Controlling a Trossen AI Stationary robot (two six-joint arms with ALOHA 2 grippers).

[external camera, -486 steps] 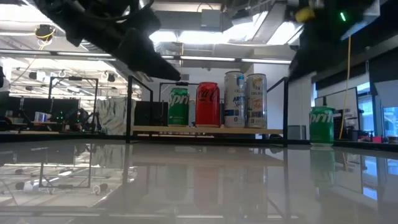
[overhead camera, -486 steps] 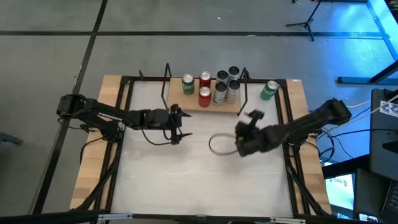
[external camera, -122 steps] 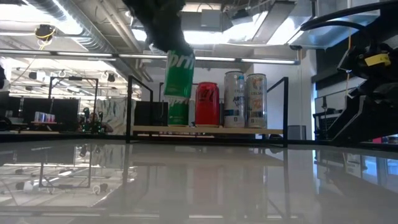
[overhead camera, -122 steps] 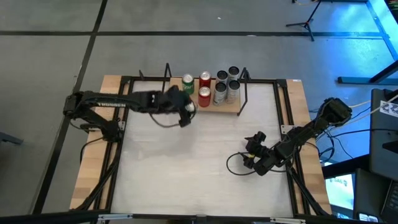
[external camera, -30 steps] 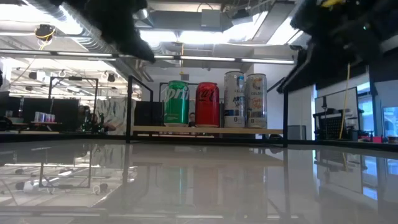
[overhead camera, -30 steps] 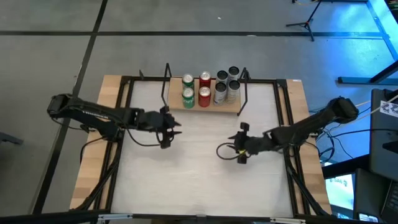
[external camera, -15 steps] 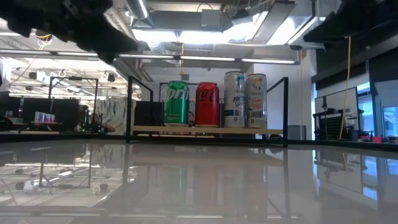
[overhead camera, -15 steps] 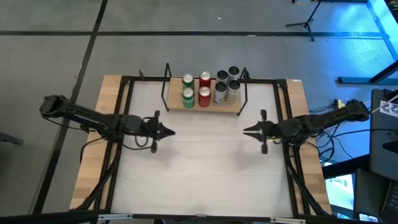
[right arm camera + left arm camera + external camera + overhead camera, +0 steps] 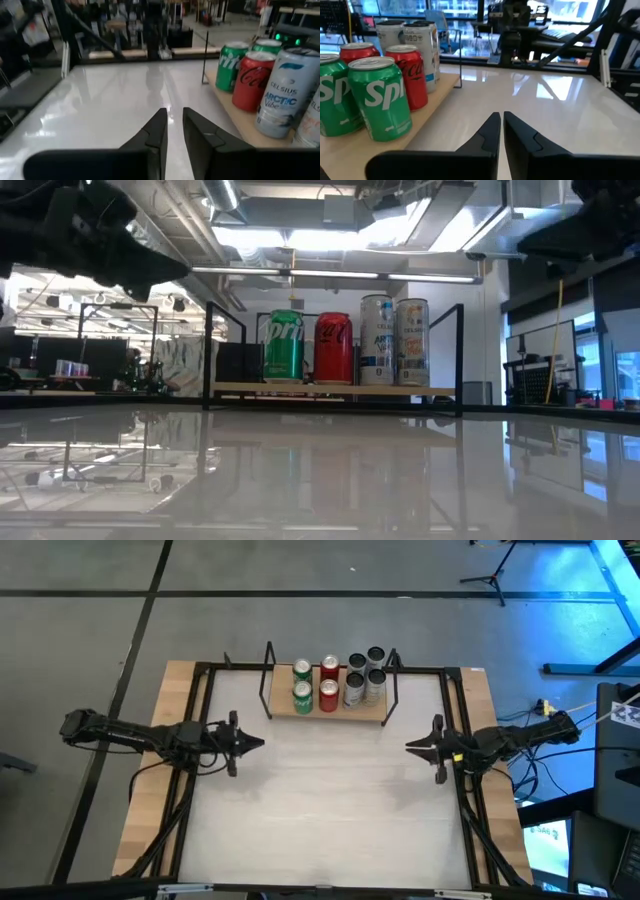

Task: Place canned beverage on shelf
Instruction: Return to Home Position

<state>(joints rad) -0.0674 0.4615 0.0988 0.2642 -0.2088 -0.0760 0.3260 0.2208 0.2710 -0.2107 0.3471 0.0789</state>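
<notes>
High view: the left gripper [image 9: 252,743] and right gripper [image 9: 414,747], each with fingers drawn together on nothing, have withdrawn to either side, short of the shelf [image 9: 330,716]. On the shelf stand two green cans [image 9: 302,693] at its left end, two red cans [image 9: 328,690] beside them, and four silver cans [image 9: 354,685] rightmost. Stocking looks finished; only parking remains.

8 cans [image 9: 330,692] on shelf [image 9: 340,715] in pairs; L gripper [image 9: 258,743], R gripper [image 9: 411,748] at table [image 9: 320,815] sides, pointing inward
</notes>
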